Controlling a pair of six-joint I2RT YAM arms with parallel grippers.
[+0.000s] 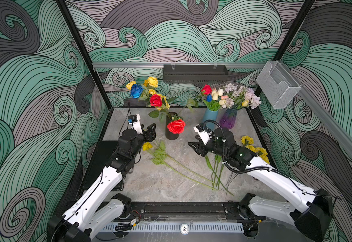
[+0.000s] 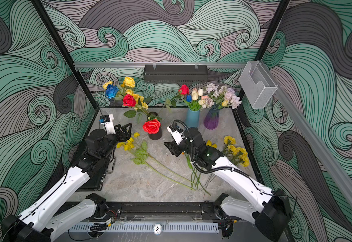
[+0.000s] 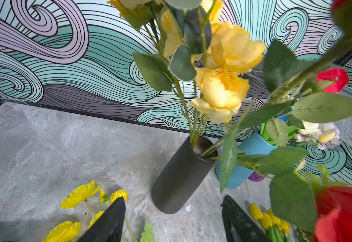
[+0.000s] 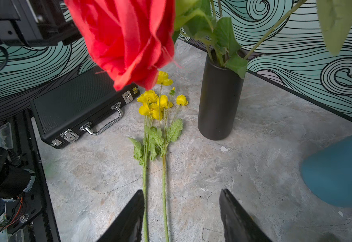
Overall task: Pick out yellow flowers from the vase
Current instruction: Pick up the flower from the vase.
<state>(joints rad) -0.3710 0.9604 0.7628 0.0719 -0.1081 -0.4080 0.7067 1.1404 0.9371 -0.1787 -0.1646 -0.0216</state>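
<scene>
The black vase (image 1: 172,132) (image 3: 181,176) (image 4: 219,100) stands mid-table, holding yellow roses (image 1: 152,81) (image 3: 223,92) among red and blue ones. My left gripper (image 1: 152,132) (image 3: 173,200) is open and empty just left of the vase, pointing at it. Thin-petalled yellow sprays (image 1: 147,146) (image 4: 154,102) lie flat beneath it. My right gripper (image 1: 193,141) (image 4: 181,191) hovers open and empty right of the vase, over their stems. Yellow pom-poms (image 1: 259,150) lie at the right edge, and yellow tulips (image 3: 265,218) are partly hidden under the right arm.
A blue vase (image 1: 209,117) and a purple vase (image 1: 228,119) with pale blooms stand at the back right. A large red rose (image 1: 176,126) droops in front of the black vase. A black case (image 4: 76,109) lies at the left edge under my left arm.
</scene>
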